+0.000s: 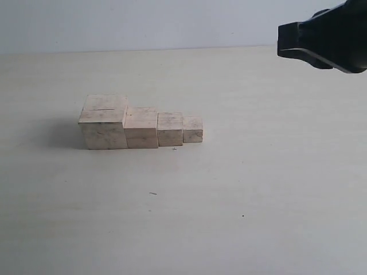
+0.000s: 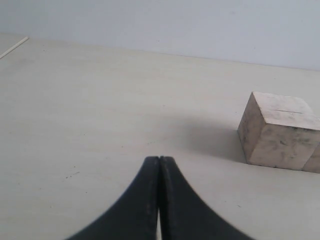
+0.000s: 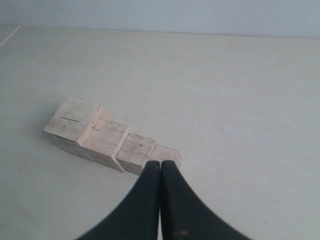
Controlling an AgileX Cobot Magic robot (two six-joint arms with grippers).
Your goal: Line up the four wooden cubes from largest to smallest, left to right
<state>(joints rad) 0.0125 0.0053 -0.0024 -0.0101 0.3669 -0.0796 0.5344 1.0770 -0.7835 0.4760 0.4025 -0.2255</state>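
Note:
The four wooden cubes stand side by side in a row on the pale table, touching one another. From left to right they are the largest cube [image 1: 104,122], the second cube [image 1: 141,128], the third cube [image 1: 170,129] and the smallest cube [image 1: 192,129]. The right wrist view shows the same row, from the largest cube [image 3: 75,121] to the smallest cube [image 3: 167,153]. My right gripper [image 3: 160,164] is shut and empty, raised well off to the right of the row; its black body [image 1: 327,37] shows at the upper right. My left gripper [image 2: 159,159] is shut and empty, with the largest cube [image 2: 277,131] ahead of it.
The pale table [image 1: 258,189] runs back to a light wall [image 1: 143,23]. A few small dark specks [image 1: 152,193] lie on the table in front of the row.

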